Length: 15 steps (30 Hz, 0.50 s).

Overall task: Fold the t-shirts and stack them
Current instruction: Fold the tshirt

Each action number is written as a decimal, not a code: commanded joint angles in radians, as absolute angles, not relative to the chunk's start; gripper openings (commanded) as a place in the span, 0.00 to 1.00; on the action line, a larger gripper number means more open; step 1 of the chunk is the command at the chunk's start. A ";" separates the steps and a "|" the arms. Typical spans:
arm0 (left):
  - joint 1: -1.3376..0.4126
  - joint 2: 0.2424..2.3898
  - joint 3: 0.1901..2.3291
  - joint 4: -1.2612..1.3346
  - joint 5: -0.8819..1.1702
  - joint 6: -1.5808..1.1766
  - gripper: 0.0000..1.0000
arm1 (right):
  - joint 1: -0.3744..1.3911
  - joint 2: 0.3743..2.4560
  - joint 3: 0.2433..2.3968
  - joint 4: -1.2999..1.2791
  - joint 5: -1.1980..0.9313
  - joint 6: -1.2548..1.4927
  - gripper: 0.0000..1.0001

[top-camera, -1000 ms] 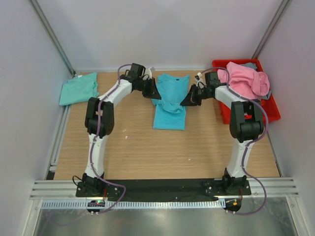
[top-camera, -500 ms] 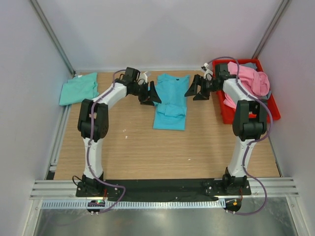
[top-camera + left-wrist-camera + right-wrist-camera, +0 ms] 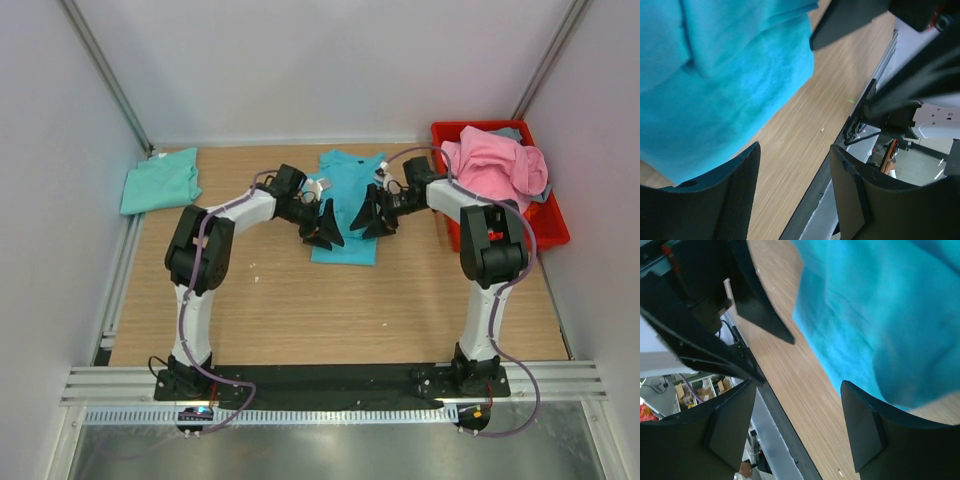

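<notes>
The turquoise-blue t-shirt [image 3: 346,196] lies partly folded, long and narrow, in the middle of the table. My left gripper [image 3: 328,232] hovers at its near left edge, open and empty. My right gripper [image 3: 369,222] hovers at its near right edge, also open and empty. In the left wrist view the turquoise cloth [image 3: 715,75] fills the upper left, with bare wood between the fingers [image 3: 720,200]. In the right wrist view the same cloth [image 3: 880,310] fills the upper right beside the fingers [image 3: 865,435]. A mint-green t-shirt [image 3: 160,181] lies folded at the far left. A pink t-shirt [image 3: 497,164] is heaped in the bin, over a grey-blue one [image 3: 512,132].
The red plastic bin [image 3: 553,222] stands at the far right of the table, close behind my right arm. White walls close in the table at the back and both sides. A black rail [image 3: 320,378] runs along the near edge by the arm bases.
Both grippers were shut on the turquoise shirt's sides a second ago. They let go, opened, swung outward, and have now come toward the shirt's near end.
</notes>
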<state>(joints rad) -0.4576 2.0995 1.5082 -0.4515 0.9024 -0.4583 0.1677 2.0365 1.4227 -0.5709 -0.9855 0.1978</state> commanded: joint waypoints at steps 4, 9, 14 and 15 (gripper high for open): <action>-0.439 2.180 1.531 -0.405 0.927 -0.451 0.57 | 0.239 2.029 1.410 -0.447 -1.035 0.291 0.74; -0.437 2.195 1.514 -0.376 0.917 -0.466 0.56 | 0.245 2.051 1.373 -0.357 -1.025 0.376 0.74; -0.425 2.201 1.503 -0.365 0.911 -0.477 0.55 | 0.247 2.051 1.368 -0.383 -1.000 0.353 0.74; -0.423 2.201 1.500 -0.362 0.910 -0.479 0.55 | 0.247 2.051 1.368 -0.387 -0.997 0.339 0.74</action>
